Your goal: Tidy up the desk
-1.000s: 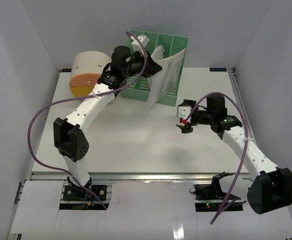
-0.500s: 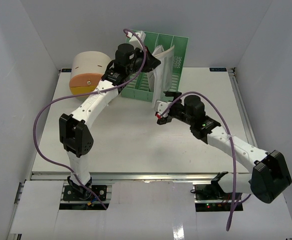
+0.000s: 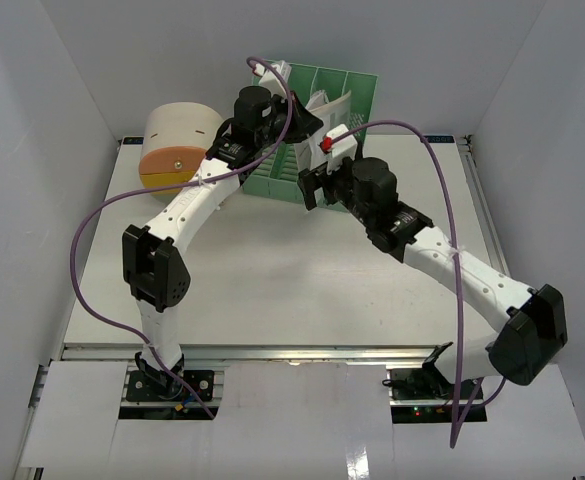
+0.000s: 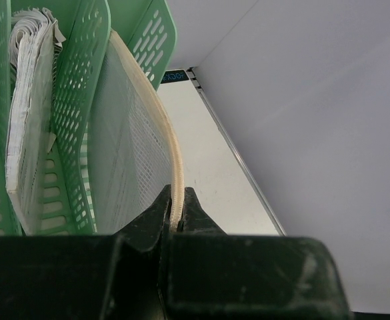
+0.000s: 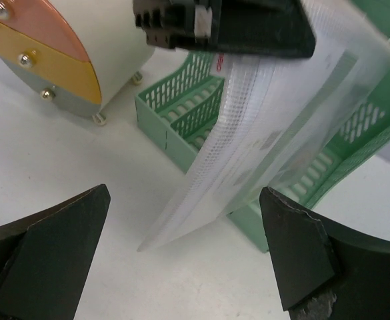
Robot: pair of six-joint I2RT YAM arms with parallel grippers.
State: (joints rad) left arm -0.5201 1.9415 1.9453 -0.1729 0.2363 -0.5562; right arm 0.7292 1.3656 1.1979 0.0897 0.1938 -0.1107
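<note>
My left gripper (image 4: 177, 215) is clamped on the top edge of a white mesh pouch (image 4: 131, 153). The pouch hangs tilted against the green file rack (image 4: 81, 100) at the far side of the desk (image 3: 272, 270). My right gripper (image 5: 185, 250) is spread wide, low over the desk, facing the pouch's lower corner. The drawer box (image 3: 172, 140) sits just left of the rack.

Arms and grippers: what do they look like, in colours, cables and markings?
The left arm and right arm have white links and black joint housings; a purple cable trails along each. Jaws are black wedges. A red mark sits near the right wrist.
</note>
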